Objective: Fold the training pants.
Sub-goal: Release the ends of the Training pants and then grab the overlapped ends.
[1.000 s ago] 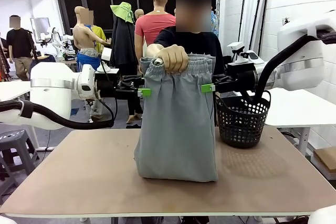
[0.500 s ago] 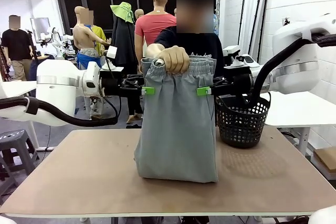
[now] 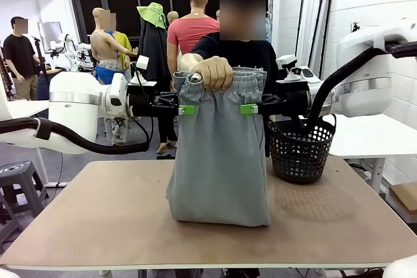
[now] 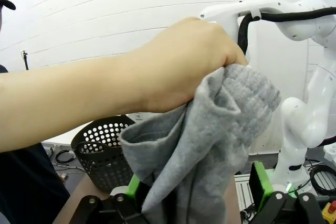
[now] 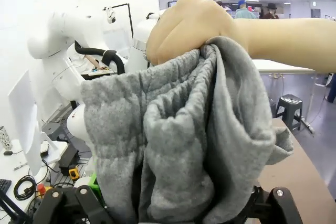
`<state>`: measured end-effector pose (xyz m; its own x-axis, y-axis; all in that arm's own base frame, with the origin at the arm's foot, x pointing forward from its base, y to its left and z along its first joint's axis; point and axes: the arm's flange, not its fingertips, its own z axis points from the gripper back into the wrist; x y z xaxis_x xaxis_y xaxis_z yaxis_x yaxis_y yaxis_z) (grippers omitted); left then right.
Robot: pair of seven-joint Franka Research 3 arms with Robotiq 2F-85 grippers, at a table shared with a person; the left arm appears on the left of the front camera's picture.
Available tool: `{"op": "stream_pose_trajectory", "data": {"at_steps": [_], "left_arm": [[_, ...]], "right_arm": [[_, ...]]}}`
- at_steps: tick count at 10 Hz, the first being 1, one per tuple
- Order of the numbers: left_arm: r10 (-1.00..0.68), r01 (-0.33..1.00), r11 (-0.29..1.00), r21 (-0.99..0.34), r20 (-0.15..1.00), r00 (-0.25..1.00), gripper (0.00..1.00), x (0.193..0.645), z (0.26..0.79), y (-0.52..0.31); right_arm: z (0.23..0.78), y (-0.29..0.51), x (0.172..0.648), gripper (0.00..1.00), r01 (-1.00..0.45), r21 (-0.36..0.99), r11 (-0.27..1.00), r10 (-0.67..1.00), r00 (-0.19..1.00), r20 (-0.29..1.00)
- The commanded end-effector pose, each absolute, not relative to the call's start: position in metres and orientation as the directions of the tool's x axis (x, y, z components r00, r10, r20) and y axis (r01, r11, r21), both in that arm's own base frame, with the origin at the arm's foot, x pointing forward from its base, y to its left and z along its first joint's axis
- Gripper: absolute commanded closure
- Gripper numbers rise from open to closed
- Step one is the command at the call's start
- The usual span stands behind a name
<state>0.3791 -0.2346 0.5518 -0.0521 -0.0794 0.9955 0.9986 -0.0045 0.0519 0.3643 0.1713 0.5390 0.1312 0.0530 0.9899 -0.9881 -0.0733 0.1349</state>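
Training pants [image 3: 220, 161] hang from a raised fist [image 3: 214, 73] — jaws wide at either side

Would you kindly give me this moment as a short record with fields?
Training pants: hanging from the bunched waistband, lower end resting on the table
Person's hand: fist gripping the waistband's top
Left gripper: open, straddling the pants' side edge below the waistband
Right gripper: open, at the opposite edge, same height
Basket: black mesh, on the table beside the pants
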Motion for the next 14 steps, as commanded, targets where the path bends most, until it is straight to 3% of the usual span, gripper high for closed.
{"op": "stream_pose_trajectory", "data": {"at_steps": [1, 6, 11, 13, 14], "left_arm": [[-0.096, 1.000, 0.011, 0.018, 0.995, -0.017, 0.00, 0.377, 0.554, -0.246], [-0.043, 0.999, 0.041, 0.012, 0.999, -0.010, 0.00, 0.375, 0.554, -0.267], [-0.092, 0.992, 0.122, -0.003, 0.996, 0.015, 0.00, 0.402, 0.546, -0.284], [-0.035, 0.994, 0.105, 0.006, 0.999, -0.003, 0.00, 0.406, 0.548, -0.284], [-0.008, 0.995, 0.098, 0.005, 1.000, -0.004, 0.00, 0.407, 0.550, -0.283]], "right_arm": [[0.536, 0.183, 0.367, 0.00, -0.993, 0.108, -0.057, 0.034, 0.106, 0.994], [0.529, 0.196, 0.376, 0.00, -0.996, 0.092, 0.013, 0.035, 0.093, 0.995], [0.541, 0.185, 0.384, 0.00, -0.996, 0.084, 0.008, -0.017, 0.084, 0.996], [0.546, 0.181, 0.386, 0.00, -0.997, 0.078, 0.008, -0.039, 0.077, 0.996], [0.547, 0.179, 0.388, 0.16, -0.997, 0.080, 0.019, -0.037, 0.079, 0.996]]}}
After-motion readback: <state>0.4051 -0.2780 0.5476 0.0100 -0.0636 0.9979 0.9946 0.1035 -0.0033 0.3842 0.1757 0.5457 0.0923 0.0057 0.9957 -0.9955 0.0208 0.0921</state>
